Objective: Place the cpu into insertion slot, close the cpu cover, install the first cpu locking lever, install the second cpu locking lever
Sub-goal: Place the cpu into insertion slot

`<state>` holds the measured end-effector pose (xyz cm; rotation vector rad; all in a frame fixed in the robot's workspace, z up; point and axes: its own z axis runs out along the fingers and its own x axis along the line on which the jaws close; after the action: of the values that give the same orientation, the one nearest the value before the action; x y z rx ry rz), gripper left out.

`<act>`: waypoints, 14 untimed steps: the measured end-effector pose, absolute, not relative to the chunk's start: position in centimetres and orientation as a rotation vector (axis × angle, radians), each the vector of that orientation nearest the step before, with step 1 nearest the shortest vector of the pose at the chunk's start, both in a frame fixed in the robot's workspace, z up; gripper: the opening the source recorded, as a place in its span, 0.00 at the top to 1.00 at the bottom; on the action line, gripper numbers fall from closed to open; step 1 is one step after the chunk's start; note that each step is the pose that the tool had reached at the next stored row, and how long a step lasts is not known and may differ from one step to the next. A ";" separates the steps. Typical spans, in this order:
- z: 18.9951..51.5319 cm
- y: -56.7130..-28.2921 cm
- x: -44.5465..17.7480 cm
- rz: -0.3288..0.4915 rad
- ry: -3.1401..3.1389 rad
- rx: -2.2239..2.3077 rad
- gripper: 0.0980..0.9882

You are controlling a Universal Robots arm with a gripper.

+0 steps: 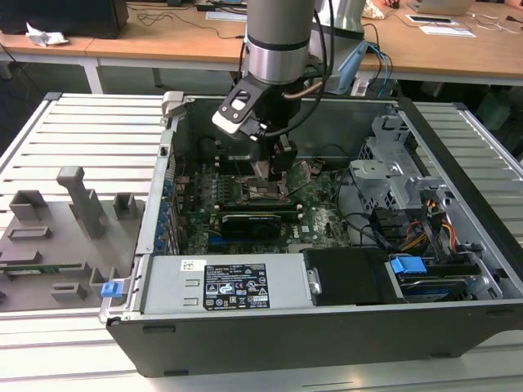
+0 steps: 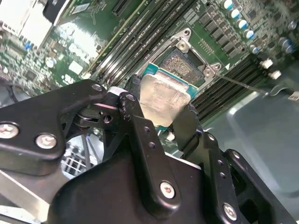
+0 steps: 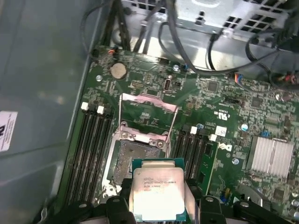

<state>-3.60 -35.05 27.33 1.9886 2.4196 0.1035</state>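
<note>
- the gripper (image 2: 161, 106) pinches the cpu (image 2: 163, 99) by two opposite edges. one black finger sits on each side, which leaves the silver-grey top and the underside free of the fingers.
- the cpu hangs in the air just beside the insertion slot (image 3: 134, 156), not yet in it. in the first wrist view the chip (image 3: 156, 193) overlaps the socket's near edge, and the black square of the socket is bare.
- the cpu looks roughly level with the green motherboard (image 3: 219, 107) and squared to the socket frame. i judge that is so its edges can line up with the frame rather than catch on it.
- the cpu cover (image 3: 148, 103) stands swung up on the far side of the socket, so the opening is clear. i cannot tell the thin locking levers apart from the cover's own edges.
- long memory slots (image 3: 91, 140) run along both sides of the socket. the narrow edge grip keeps the fingers clear of them.
- in the exterior view the arm (image 1: 278, 41) comes down from above into the open computer case (image 1: 327, 327), wrist upright and gripper (image 1: 275, 166) pointing down at the board's middle.
- of the task, only the pick-up shows as done — nothing is seated or closed.
</note>
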 end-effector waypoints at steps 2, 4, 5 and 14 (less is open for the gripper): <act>27.2 -35.0 -3.6 0.103 2.379 2.035 0.52; 27.1 -35.0 -3.6 0.103 2.344 2.073 0.52; 27.1 -35.1 -3.6 0.102 2.327 2.091 0.52; 27.0 -35.0 -3.5 0.102 2.289 2.131 0.52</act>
<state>-3.55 -35.04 27.02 2.1315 2.2888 0.1020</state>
